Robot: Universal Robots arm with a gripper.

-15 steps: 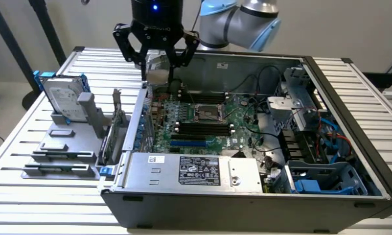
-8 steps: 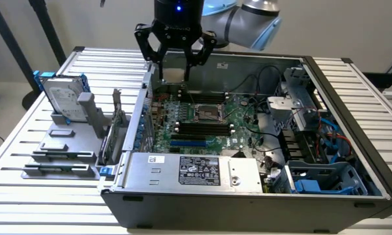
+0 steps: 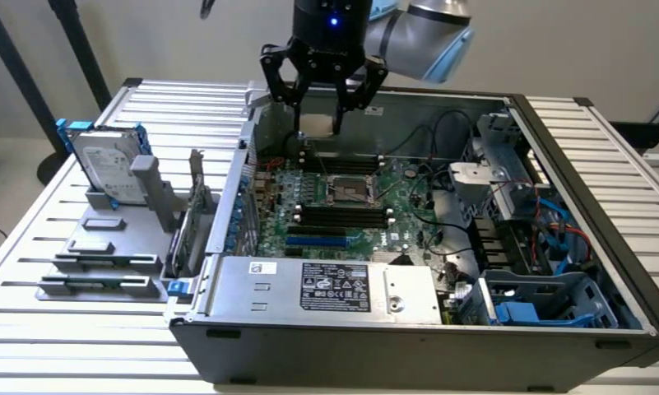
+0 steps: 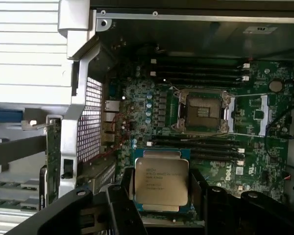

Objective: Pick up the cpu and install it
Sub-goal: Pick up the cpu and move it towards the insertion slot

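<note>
The cpu (image 4: 161,181), a flat square chip with a dull silver printed top and a pale rim, is clamped between my gripper's (image 4: 161,198) dark fingers (image 4: 121,193). In the exterior view the gripper (image 3: 319,115) hangs over the far end of the open computer case (image 3: 417,346), and the cpu (image 3: 317,125) shows as a pale square between its fingertips. It is held in the air above the green motherboard (image 3: 401,234). The open cpu socket (image 4: 202,111) with its metal frame lies a short way ahead on the board. The socket (image 3: 349,191) is bare.
Dark memory slots (image 4: 196,73) flank the socket on both sides. A silver hard drive in a blue frame (image 3: 108,169) stands on a grey fixture (image 3: 99,247) at the exterior view's left. The power supply (image 3: 329,284) fills the case's near end. Cables and a blue-parted drive cage (image 3: 538,304) are at the right.
</note>
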